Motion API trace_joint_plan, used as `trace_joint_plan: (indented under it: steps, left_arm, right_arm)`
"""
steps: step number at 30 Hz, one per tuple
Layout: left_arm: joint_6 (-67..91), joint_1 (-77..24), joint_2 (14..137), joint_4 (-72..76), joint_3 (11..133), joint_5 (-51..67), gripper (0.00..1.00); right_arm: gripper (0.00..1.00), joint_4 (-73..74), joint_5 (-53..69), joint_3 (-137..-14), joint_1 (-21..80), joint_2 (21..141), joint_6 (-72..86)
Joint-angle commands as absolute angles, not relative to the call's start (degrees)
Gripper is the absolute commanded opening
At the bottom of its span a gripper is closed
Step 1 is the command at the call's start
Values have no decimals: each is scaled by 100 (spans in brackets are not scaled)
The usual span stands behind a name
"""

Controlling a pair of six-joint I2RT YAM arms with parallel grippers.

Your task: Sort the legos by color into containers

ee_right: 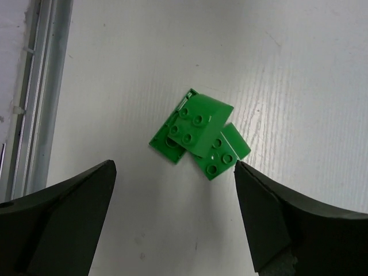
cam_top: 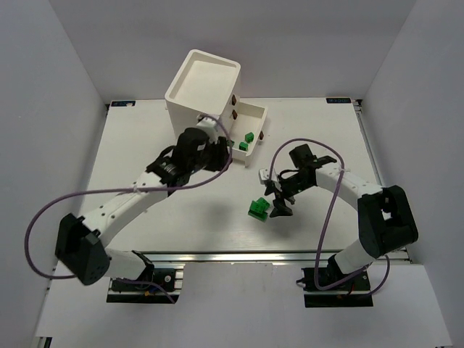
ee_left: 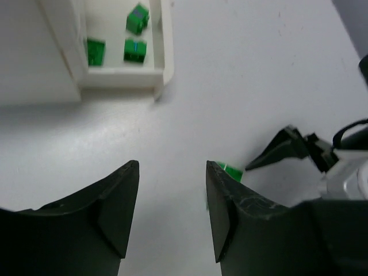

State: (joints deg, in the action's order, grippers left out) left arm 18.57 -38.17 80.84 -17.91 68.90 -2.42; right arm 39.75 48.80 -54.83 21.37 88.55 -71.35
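Right gripper hung wide open over the green bricks, ready to grab; left gripper sat parted, empty, near the open drawer.

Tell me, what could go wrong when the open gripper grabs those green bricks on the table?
1. The green bricks lie heaped and touching under the open right gripper, so it may pinch two at once or flick one away.
2. The left gripper hangs near both that heap and the open drawer, so the two arms might bump on the way there.
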Motion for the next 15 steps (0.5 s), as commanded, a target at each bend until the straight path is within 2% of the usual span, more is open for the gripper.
trace_joint_plan:
  steps: [1, 6, 15]
  left_arm:
    - [2574, -3797, 7429, -1784, 5812, -245, 60]
    - [3085, -3797, 6462, -1880, 5037, -562, 61]
    - [3164, -3797, 6284, -2250, 4904, -694, 61]
  right_arm:
    - [89, 2813, 4317, -5379, 2451, 8788, -5875]
    - [89, 2321, 3772, -5318, 2830, 8912, -5038]
    - [86, 1934, 3568, -5247, 3181, 9167, -4474]
